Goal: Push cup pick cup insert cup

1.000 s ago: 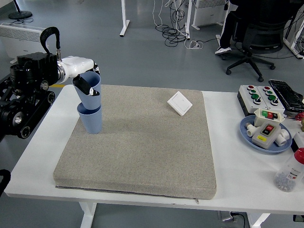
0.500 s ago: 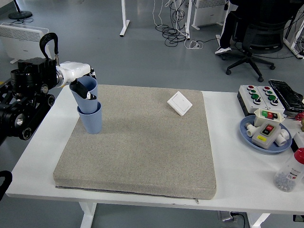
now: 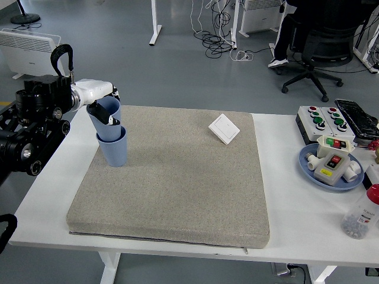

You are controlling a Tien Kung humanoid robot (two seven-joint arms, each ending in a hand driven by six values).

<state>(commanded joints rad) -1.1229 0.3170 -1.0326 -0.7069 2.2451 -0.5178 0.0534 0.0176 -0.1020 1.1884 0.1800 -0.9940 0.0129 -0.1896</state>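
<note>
Two blue cups stand at the grey mat's far left. The lower cup (image 3: 113,151) stands upright on the mat (image 3: 177,177). The upper cup (image 3: 107,118) sits tilted inside it, its rim leaning left. My left hand (image 3: 102,106) comes in from the left with its black fingers (image 3: 100,112) shut on the upper cup's rim. My right arm is out of view.
A white wall switch (image 3: 224,128) lies on the mat's far right part. At the table's right are a button box (image 3: 320,120), a blue plate (image 3: 308,165) with switch parts, a black device (image 3: 357,117) and a clear bottle (image 3: 361,216).
My left hand has moved left and down with the upper cup, seating it deeper in the lower cup. The lower cup stays in place.
</note>
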